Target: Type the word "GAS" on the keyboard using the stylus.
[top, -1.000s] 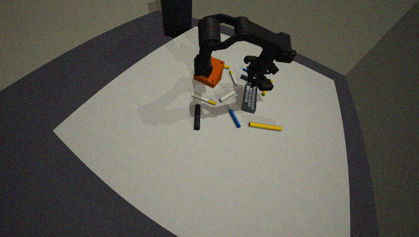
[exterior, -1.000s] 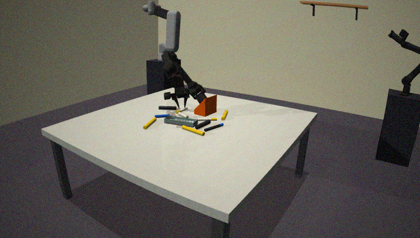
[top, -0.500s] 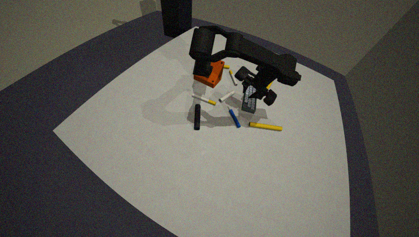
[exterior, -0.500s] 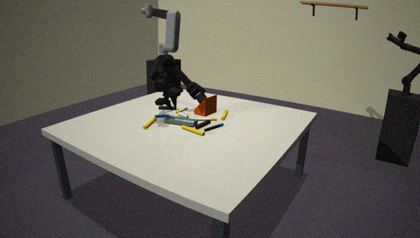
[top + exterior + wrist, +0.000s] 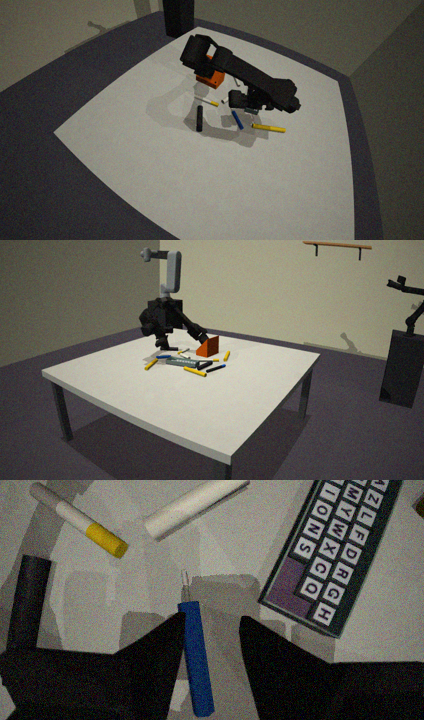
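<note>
The stylus, a blue rod with a thin metal tip [image 5: 237, 120] [image 5: 163, 356] [image 5: 199, 660], lies on the white table. My gripper [image 5: 212, 621] is partly open above it, with nothing held. In the wrist view the stylus shows between the two black fingers, closer to the left one, its tip pointing away past the fingertips. The dark green keyboard [image 5: 251, 111] [image 5: 182, 361] [image 5: 287, 582] lies to the right of the fingers in the wrist view. Its G [image 5: 333, 595] and S [image 5: 302, 548] keys show; the A key is at the upper image edge. The arm hides most of the keyboard in the top view.
A black rod [image 5: 199, 118] [image 5: 170, 348] [image 5: 29, 602] lies left of the stylus in the wrist view. A white rod [image 5: 190, 510] and a white-and-yellow rod [image 5: 208, 101] [image 5: 80, 520] lie beyond its tip. A yellow rod [image 5: 268, 128] [image 5: 151, 364] and an orange wedge [image 5: 210, 80] [image 5: 211, 347] are nearby.
</note>
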Controlling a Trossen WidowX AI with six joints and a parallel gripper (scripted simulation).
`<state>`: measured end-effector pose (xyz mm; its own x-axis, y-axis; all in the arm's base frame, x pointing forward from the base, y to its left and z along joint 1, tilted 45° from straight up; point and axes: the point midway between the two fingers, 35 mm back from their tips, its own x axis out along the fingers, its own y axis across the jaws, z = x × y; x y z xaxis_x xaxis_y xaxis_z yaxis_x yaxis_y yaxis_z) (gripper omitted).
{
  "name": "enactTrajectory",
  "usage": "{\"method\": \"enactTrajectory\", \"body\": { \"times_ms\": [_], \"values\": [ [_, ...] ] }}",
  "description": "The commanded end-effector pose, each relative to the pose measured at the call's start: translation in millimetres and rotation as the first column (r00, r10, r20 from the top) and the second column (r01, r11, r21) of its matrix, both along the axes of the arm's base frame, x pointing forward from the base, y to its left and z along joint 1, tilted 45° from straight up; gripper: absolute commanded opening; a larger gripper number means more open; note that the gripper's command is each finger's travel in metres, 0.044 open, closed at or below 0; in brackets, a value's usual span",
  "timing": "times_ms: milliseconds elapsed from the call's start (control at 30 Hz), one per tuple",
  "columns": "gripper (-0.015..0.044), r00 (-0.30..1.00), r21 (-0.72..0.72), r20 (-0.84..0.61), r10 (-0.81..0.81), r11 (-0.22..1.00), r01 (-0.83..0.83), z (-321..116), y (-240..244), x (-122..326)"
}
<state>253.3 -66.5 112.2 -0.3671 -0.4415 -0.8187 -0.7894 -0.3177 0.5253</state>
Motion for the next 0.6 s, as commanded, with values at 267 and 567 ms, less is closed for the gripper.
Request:
{"method": "enactTrajectory", "body": {
  "times_ms": [267,567],
  "values": [
    [0.015,0.978,0.157,-0.082,0.193,0.971,-0.178,21.1,-17.3,-6.4],
    [0.015,0.978,0.157,-0.082,0.193,0.971,-0.178,15.6,-22.9,-6.5]
  ]
}}
